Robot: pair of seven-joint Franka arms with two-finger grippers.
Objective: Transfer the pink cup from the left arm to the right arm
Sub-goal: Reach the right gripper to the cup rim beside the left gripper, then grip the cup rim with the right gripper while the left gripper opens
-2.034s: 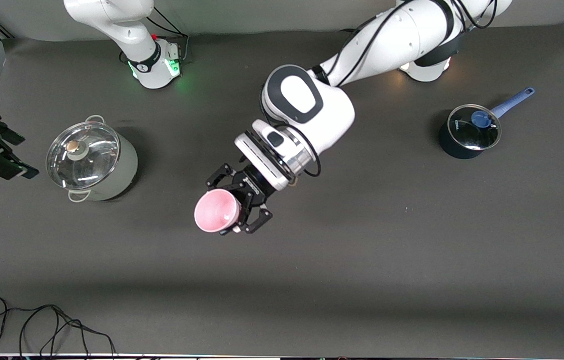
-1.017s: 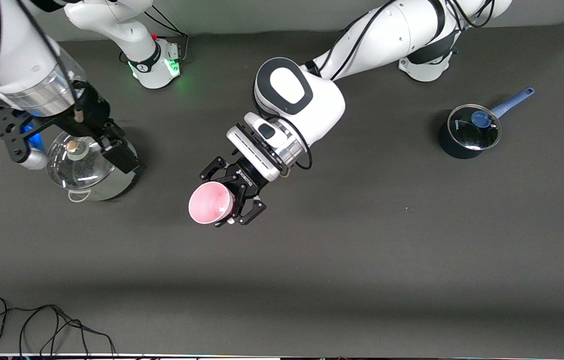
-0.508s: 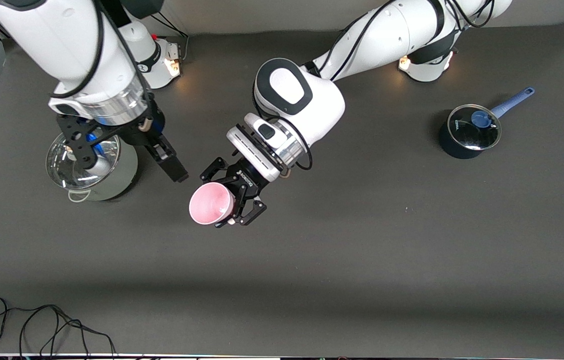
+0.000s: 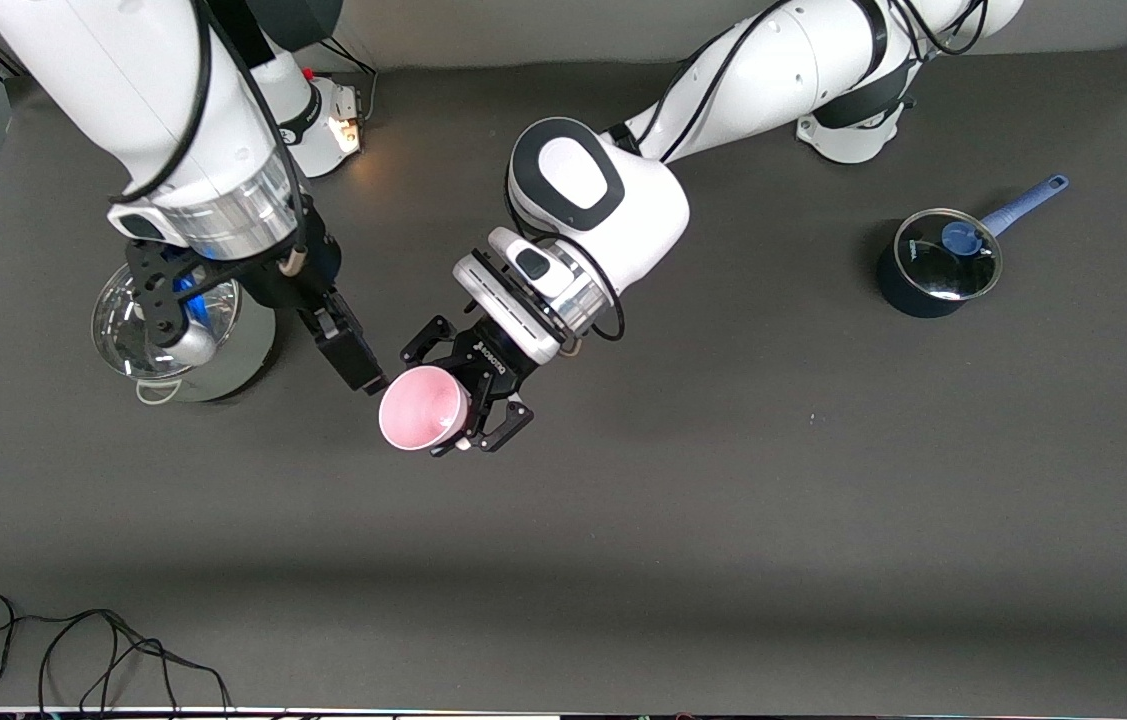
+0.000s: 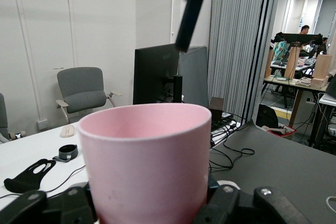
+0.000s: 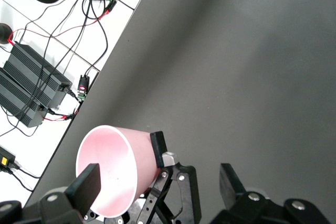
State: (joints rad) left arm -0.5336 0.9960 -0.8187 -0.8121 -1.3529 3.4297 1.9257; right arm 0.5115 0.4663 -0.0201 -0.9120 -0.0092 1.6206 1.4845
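The pink cup [image 4: 423, 408] hangs over the middle of the table, upright with its open mouth facing up. My left gripper [image 4: 445, 400] is shut on its wall. In the left wrist view the cup [image 5: 144, 161] fills the space between the black fingers [image 5: 236, 208]. My right gripper [image 6: 160, 190] is open beside the cup's mouth. One of its fingers [image 4: 351, 352] stands at the rim, and in the right wrist view that finger [image 6: 89, 184] lies across the cup's mouth [image 6: 113, 174]. The same finger [image 5: 191, 9] shows above the cup in the left wrist view.
A steel pot with a glass lid [image 4: 223, 350] stands toward the right arm's end, partly under the right arm. A small dark saucepan with a blue handle [image 4: 938, 265] stands toward the left arm's end. A black cable [image 4: 73, 650] lies by the front edge.
The right arm has swung in from its end of the table, over the steel pot, until its open gripper reached the cup's rim. The left gripper has kept hold of the cup, almost still.
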